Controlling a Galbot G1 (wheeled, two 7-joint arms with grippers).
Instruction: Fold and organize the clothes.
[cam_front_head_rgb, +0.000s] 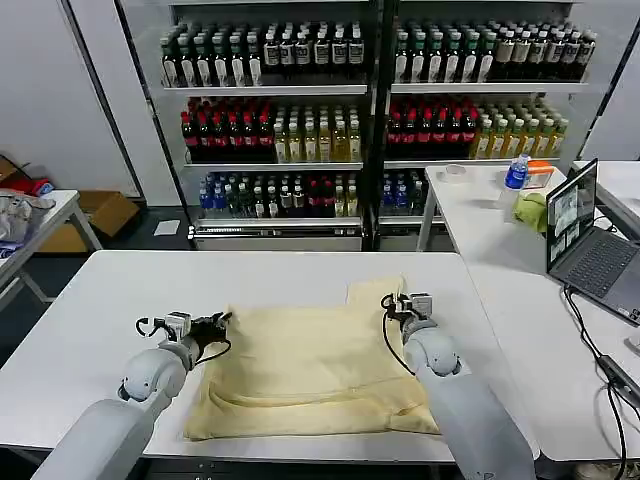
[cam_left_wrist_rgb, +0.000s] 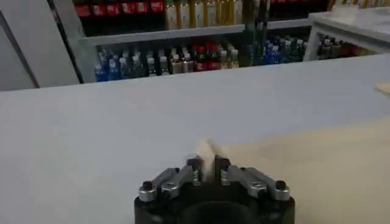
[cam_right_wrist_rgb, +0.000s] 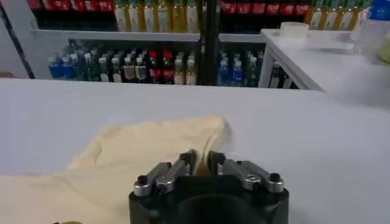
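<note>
The shirt (cam_front_head_rgb: 310, 370) lay flat in the middle of the table (cam_front_head_rgb: 100, 300), toward its near edge, with one sleeve (cam_front_head_rgb: 378, 292) pointing to the far edge on the right side. It looked already folded once or partly, because the near hem made a thick double edge, so I judge the folding was in progress and not finished.

You had both grippers at the far corners of the shirt body, one at each side, and this placing makes sense: holding two corners of the same edge lets you carry this edge over evenly.

Your left gripper (cam_front_head_rgb: 213, 325) was at the left far corner. In the left wrist view its fingers (cam_left_wrist_rgb: 196, 165) were pressed together on a small tip of cream fabric that stood up between them, so it was pinching the shirt. Your left arm came in low from the near left corner of the table, the forearm almost lying along the table, the wrist pointing toward the shirt.

Your right gripper (cam_front_head_rgb: 390, 306) was just beside the base of the sleeve. In the right wrist view its fingers (cam_right_wrist_rgb: 186, 159) were close together with fabric at their tips, so it seemed to pinch the shirt too. Your right arm reached from the near right, forearm rising toward the far edge.
</note>
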